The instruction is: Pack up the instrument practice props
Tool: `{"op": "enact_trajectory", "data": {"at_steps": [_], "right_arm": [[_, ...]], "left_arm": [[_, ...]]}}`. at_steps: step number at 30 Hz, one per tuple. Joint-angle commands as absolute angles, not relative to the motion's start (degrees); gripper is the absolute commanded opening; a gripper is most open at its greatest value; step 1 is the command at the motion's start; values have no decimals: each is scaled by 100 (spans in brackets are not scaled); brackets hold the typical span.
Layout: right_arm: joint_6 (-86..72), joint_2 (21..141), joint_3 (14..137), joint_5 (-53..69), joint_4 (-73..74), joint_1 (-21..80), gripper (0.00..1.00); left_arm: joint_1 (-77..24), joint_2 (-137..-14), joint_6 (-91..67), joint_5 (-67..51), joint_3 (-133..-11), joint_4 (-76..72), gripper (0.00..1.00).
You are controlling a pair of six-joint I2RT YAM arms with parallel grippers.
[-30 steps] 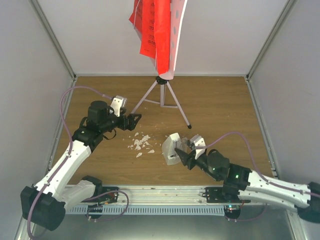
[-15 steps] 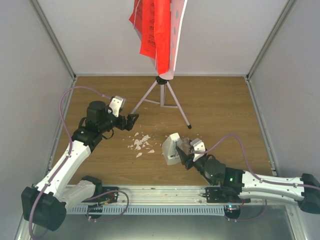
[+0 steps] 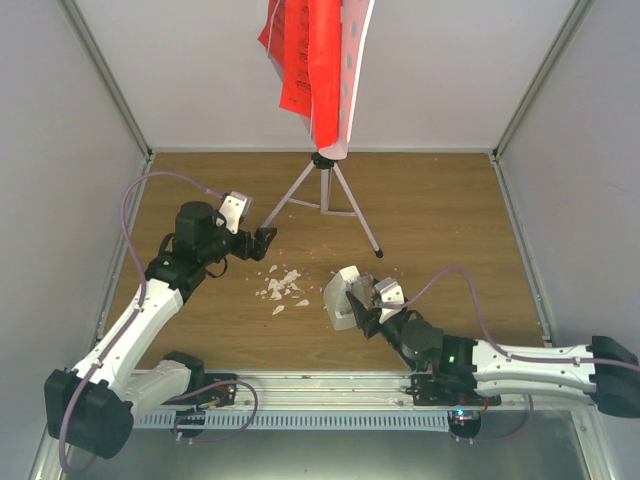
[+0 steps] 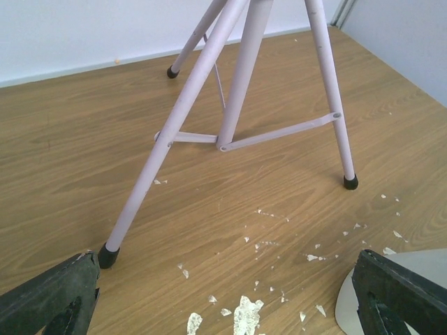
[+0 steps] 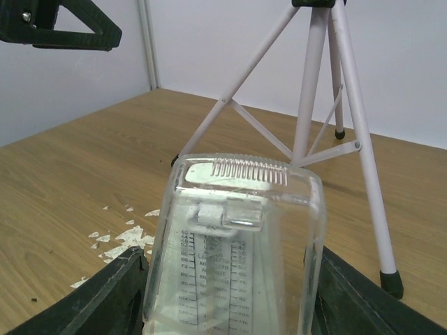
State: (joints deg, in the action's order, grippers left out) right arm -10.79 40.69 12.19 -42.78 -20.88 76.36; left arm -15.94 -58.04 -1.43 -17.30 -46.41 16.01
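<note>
The music stand has a pale perforated plate (image 3: 353, 70) on pale lilac tripod legs (image 3: 325, 190) at the back centre. Red ribbed sheets (image 3: 305, 60) hang on the plate. The tripod also shows in the left wrist view (image 4: 237, 105) and the right wrist view (image 5: 314, 98). The small white metronome (image 3: 342, 297) stands on the floor right of centre. My right gripper (image 3: 365, 308) is shut on the metronome's clear cover, a finger (image 5: 105, 300) against each side. My left gripper (image 3: 264, 243) is open and empty, raised beside the tripod's left foot (image 4: 107, 255).
Small white crumbs (image 3: 282, 288) lie on the wooden floor between the two grippers, and they show below the left gripper (image 4: 244, 314). White walls with metal corner posts enclose the floor on three sides. A metal rail (image 3: 320, 400) runs along the near edge.
My right arm has turned a little while its gripper stays at the metronome. The metronome and the left arm have hardly moved.
</note>
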Motion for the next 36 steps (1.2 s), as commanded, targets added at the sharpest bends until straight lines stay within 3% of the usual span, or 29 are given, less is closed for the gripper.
{"op": "enact_trajectory", "data": {"at_steps": [1,36], "right_arm": [[-1314,4275,1067,-4597,-2823,7721,57],[-1255,4931,799,-4755,-3683,7783,57]], "left_arm": [[-1557,-5832,-62,-1660,-4597,1301,99],[-1548,-5958,-62,-1679,-4609,1362,99]]}}
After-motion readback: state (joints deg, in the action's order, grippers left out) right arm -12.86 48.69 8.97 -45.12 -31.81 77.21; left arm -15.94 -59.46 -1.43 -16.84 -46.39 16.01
